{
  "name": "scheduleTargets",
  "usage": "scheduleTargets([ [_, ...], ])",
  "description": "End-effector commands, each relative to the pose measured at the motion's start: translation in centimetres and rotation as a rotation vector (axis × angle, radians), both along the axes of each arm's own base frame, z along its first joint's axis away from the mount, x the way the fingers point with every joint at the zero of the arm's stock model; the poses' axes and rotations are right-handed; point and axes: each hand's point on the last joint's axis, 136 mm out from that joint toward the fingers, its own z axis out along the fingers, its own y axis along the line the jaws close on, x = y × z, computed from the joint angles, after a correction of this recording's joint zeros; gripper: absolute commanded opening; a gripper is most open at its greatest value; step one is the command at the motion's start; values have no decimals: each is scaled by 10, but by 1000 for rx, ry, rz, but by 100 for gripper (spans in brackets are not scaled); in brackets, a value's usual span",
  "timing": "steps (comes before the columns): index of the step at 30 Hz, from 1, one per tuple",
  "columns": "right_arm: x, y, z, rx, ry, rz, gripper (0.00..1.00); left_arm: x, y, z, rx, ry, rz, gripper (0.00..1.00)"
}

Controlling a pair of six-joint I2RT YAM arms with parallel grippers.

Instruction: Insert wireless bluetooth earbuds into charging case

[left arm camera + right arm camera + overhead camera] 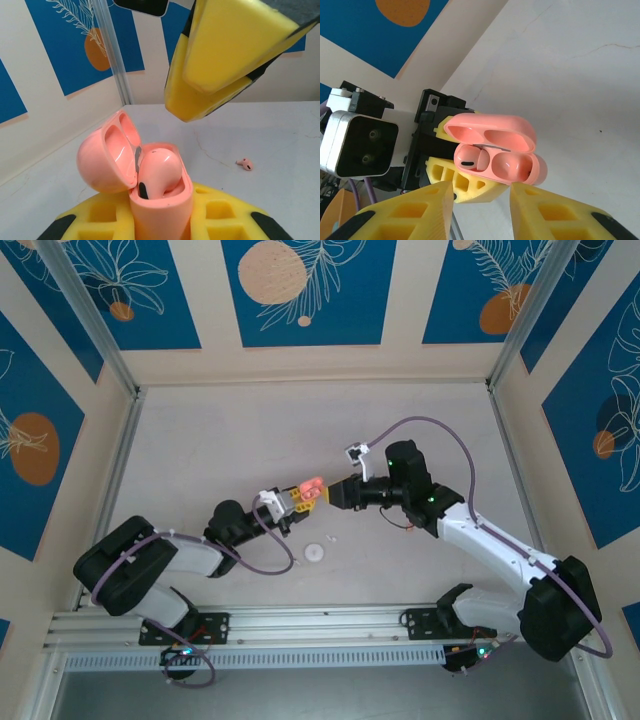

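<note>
Left gripper [298, 497] clamped on open pink charging case [160, 200] | right gripper [481, 197] jaws apart, empty, at case's 3 o'clock | one pink earbud [157, 172] seated, neighbouring slot bare | second pink earbud [245, 164] loose on table [280, 135], 3 o'clock of case | pink pair judged half done

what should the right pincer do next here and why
Probably keep the right pincer at the case and close it to press or adjust the seated earbud: its jaws are open and empty, and the left pincer holds the pink charging case open with one seated earbud and one bare socket.
</note>
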Motion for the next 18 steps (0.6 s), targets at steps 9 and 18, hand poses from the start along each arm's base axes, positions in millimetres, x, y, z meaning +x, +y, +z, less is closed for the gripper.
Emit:
scheduleTargets([
  [9,0,7,9,36,42,64,29,-9,-4,4,-6,-48,-40,14],
  [18,3,13,6,29,59,90,28,-10,-5,7,-11,-54,-46,14],
])
